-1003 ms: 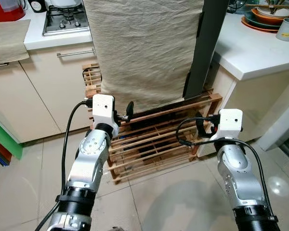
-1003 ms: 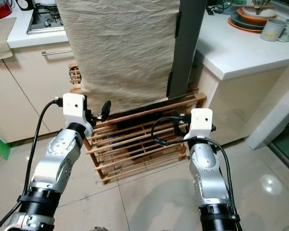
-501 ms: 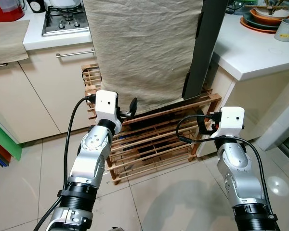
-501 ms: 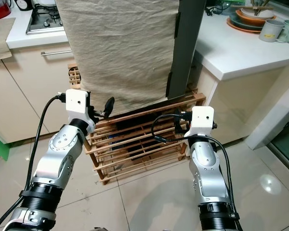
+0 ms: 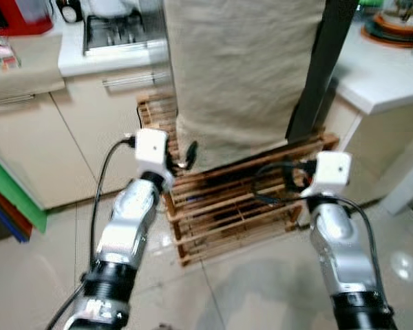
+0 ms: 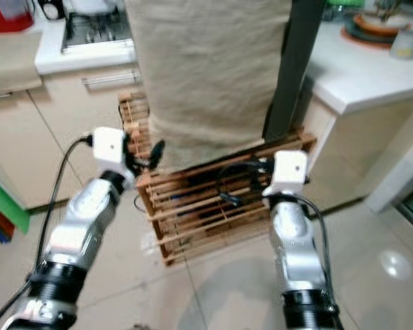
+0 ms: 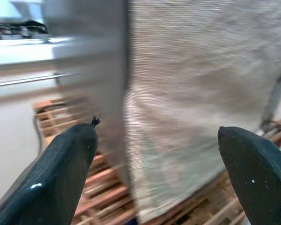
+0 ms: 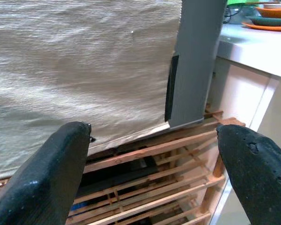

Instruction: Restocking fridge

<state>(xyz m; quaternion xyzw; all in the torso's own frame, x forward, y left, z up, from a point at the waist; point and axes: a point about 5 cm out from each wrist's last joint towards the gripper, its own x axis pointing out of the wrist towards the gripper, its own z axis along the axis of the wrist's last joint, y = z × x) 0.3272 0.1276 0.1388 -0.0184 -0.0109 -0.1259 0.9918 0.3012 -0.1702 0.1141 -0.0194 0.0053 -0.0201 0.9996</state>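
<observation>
Approach step: left gripper point(image 7: 157, 154) and right gripper point(image 8: 154, 159), fingers spread wide and empty, face the beige cloth-draped fridge point(image 5: 241, 75) above the wooden slatted rack point(image 5: 241, 199). Next move, probably: pull the fridge door open.

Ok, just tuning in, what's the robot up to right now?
Nothing is in hand yet. The robot faces a fridge draped in a beige cloth and standing on a wooden slatted rack. Both arms are raised toward it: the left gripper is open in front of the cloth's lower edge, and the right gripper is open and aimed at the dark grey fridge edge above the rack. Neither touches anything. The head views are blurred.
</observation>
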